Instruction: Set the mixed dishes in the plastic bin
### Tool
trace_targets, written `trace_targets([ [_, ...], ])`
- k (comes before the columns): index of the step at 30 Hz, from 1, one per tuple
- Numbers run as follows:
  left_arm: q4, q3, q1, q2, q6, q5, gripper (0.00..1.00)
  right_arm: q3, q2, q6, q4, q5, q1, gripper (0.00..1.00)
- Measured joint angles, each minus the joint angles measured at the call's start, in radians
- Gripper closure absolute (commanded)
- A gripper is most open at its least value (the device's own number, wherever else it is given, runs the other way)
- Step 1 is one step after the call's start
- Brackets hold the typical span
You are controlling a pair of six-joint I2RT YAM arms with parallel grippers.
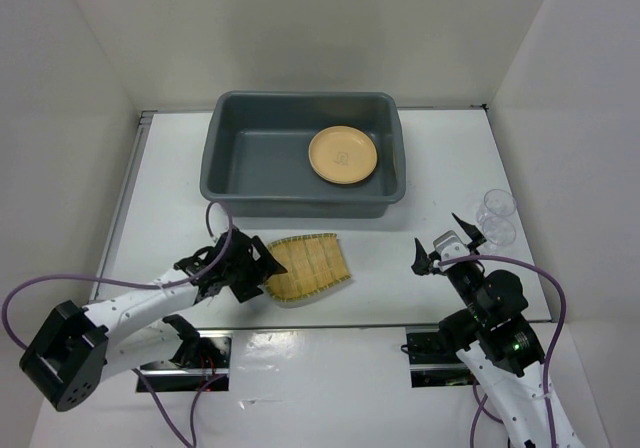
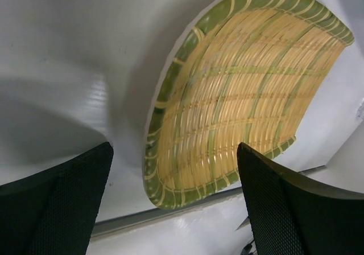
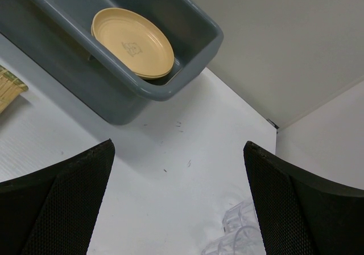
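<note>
The plastic bin [image 1: 218,163] sits at the far middle of the white surface [image 1: 165,198], its long side running left to right. Inside it, toward the right end, lies a tan-orange plate [image 1: 343,155]. In the right wrist view this plate [image 3: 132,41] seems to rest on a second one, whose rim shows just under its near edge.

The bamboo tray [image 1: 310,266] lies on the surface just near of the bin's near wall, close to it but apart, a little left of centre. Its rounded end points left, toward the left jaws. These stand wide open and low over the surface at that end. In the left wrist view the tray [image 2: 239,90] fills the gap between the two dark fingers [image 2: 57,209]. Whether either finger touches its green rim cannot be told.

The two clear cups [image 1: 497,218] stand together at the right edge of the surface, one just far of the other and seemingly touching. They are well apart from the bin. The right jaws are spread wide and hold nothing. They hang above the surface just left and near of the cups, which show faintly at the bottom of the right wrist view [image 3: 239,235].
</note>
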Motion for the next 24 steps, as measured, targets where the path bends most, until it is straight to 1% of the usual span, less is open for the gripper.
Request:
trace_targets([
  [4, 0.048, 0.0, 0.002, 0.056, 0.024, 0.033, 0.19, 0.0, 0.0, 0.0, 0.0, 0.001, 0.0, 0.02],
  [8, 0.101, 0.039, 0.002, 0.161, 0.061, 0.075, 0.35, 0.0, 0.0, 0.0, -0.001, 0.001, 0.0, 0.02],
  [9, 0.105, 0.058, 0.002, 0.197, 0.071, 0.081, 0.47, 0.0, 0.0, 0.0, -0.001, 0.002, 0.0, 0.02],
  [11, 0.119, 0.091, -0.002, 0.264, 0.091, 0.09, 0.61, 0.0, 0.0, 0.0, -0.002, 0.002, 0.0, 0.02],
  [12, 0.124, 0.104, -0.006, 0.291, 0.093, 0.093, 0.72, 0.0, 0.0, 0.0, -0.002, 0.002, 0.0, 0.02],
  [16, 0.186, 0.155, -0.023, 0.35, 0.091, 0.146, 0.98, 0.0, 0.0, 0.0, -0.002, 0.007, 0.0, 0.02],
  [17, 0.204, 0.168, -0.027, 0.351, 0.099, 0.156, 1.0, 0.0, 0.0, 0.0, -0.002, 0.008, 0.0, 0.02],
  [20, 0.194, 0.184, -0.04, 0.351, 0.115, 0.156, 1.0, 0.0, 0.0, 0.0, -0.002, 0.011, 0.0, 0.02],
  [22, 0.155, 0.19, -0.045, 0.34, 0.119, 0.159, 1.0, 0.0, 0.0, 0.0, -0.002, 0.016, 0.0, 0.02],
  [24, 0.077, 0.216, -0.053, 0.311, 0.137, 0.163, 1.0, 0.0, 0.0, 0.0, -0.002, 0.016, 0.0, 0.02],
])
